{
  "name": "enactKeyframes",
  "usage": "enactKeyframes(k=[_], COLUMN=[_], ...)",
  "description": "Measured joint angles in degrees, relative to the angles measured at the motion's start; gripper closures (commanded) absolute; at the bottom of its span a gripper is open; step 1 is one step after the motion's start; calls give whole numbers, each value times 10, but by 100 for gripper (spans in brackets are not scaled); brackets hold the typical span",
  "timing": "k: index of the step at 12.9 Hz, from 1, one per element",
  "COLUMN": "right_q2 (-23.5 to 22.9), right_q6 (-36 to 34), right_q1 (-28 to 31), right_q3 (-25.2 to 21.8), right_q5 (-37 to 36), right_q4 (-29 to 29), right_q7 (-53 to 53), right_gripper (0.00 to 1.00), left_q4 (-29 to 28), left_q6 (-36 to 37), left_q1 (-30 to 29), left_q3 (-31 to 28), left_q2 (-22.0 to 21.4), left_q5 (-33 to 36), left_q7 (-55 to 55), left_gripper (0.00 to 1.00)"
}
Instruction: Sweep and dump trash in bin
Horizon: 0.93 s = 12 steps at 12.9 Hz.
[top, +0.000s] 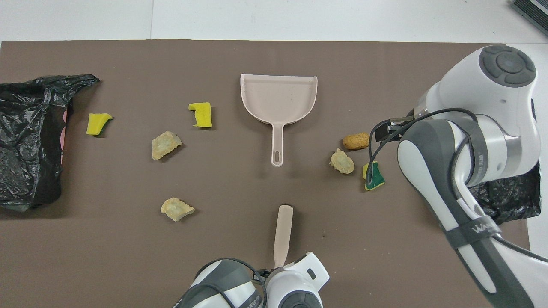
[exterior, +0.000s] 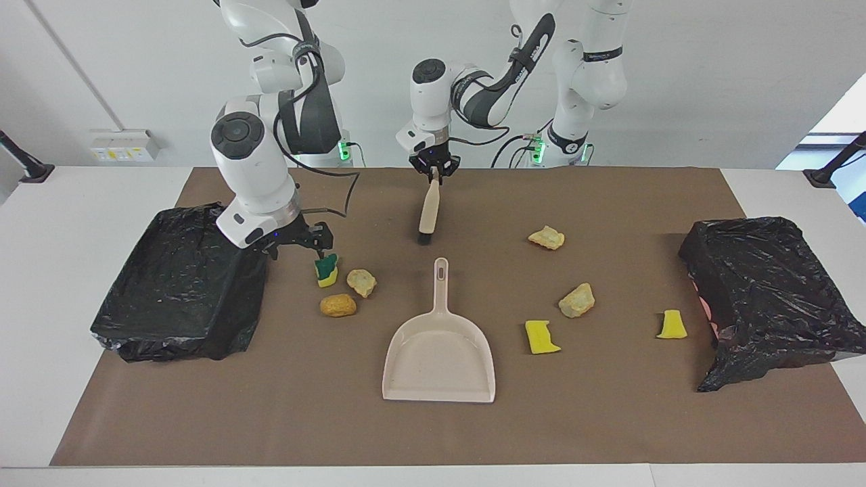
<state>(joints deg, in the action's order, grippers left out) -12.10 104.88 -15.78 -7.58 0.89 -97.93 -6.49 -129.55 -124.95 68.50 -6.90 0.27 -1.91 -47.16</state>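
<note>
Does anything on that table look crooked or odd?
The brush hangs tilted, its handle pinched by the left tool, bristles just touching the mat. Nothing else stands out.

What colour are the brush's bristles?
Black, below a beige handle; the brush shows best in the facing view.

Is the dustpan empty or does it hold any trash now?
Empty: the dustpan shows a bare pan; the trash pieces lie on the mat around it.

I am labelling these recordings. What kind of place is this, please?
Probably a robotics lab: two arms stand at a table covered with a brown mat, and staged trash lies around a dustpan.
</note>
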Motion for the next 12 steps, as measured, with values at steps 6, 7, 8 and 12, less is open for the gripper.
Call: enactKeyframes(k=[6,7,8,12], right_q2=[-7,-15,-28,-102], right_q6=[4,4,4,22], right_q1=[-40,-51,-66,-107], right_q3=[2,3,3,4], right_q5=[34,35,36,83], right_q4=[10,18,28,99], right_q7=[-63,-84,-110,-184], right_gripper=[0,0,0,0], left_q4=[11,14,15,35], left_q6=[125,145,160,166], left_q1=[-134,-174,-210,-337], left_q3=[-10,-12,-13,-14], left_q2=[-75,-83,-89,-77], left_q5=[1,4,13,64], left_q7=[26,39,51,108], left_gripper=[100,100,100,100])
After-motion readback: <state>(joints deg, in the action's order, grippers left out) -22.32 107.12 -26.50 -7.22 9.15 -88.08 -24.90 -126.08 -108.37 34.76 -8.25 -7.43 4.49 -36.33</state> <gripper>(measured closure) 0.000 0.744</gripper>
